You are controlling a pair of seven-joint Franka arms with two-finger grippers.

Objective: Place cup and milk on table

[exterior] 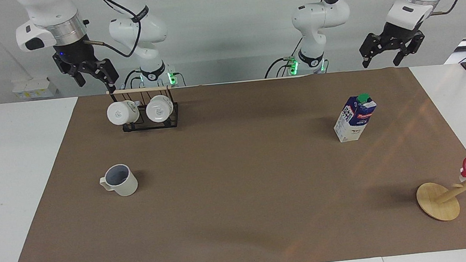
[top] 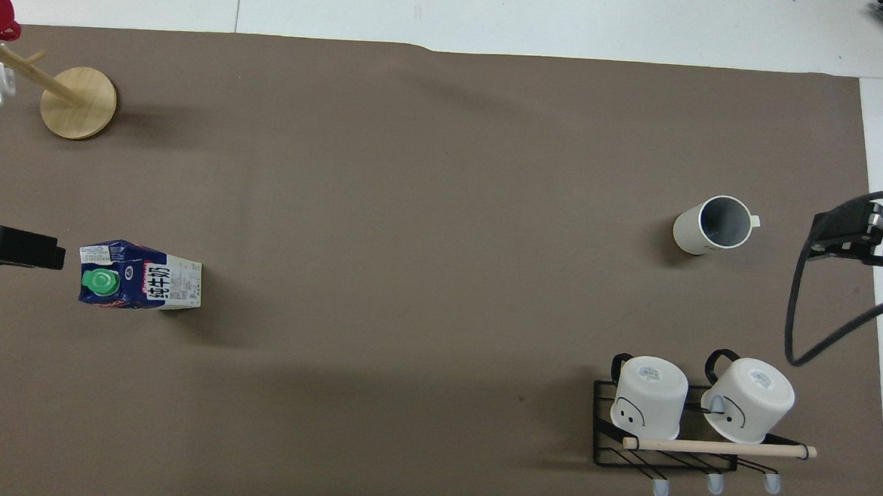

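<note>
1. Taking the milk as our landmark, we see it standing upright on the brown sheet of the tabletop, toward the left arm's end, green cap up and its long axis vertical.
2. We find the cup well apart from the milk, toward the right arm's end and a little farther from the robots than it, upright with its mouth open to the top and its small handle pointing to the tabletop's right-arm end.
3. Our left end effector hangs raised well above the milk; its fingers are spread wide and hold nothing.
4. Our right end effector hangs raised above the cup, well away from the milk, also spread wide and empty.
5. We judge both things already set down, with each arm clear of them; were either needed again, the left arm lies nearer the milk and the right arm nearer the cup.
</note>
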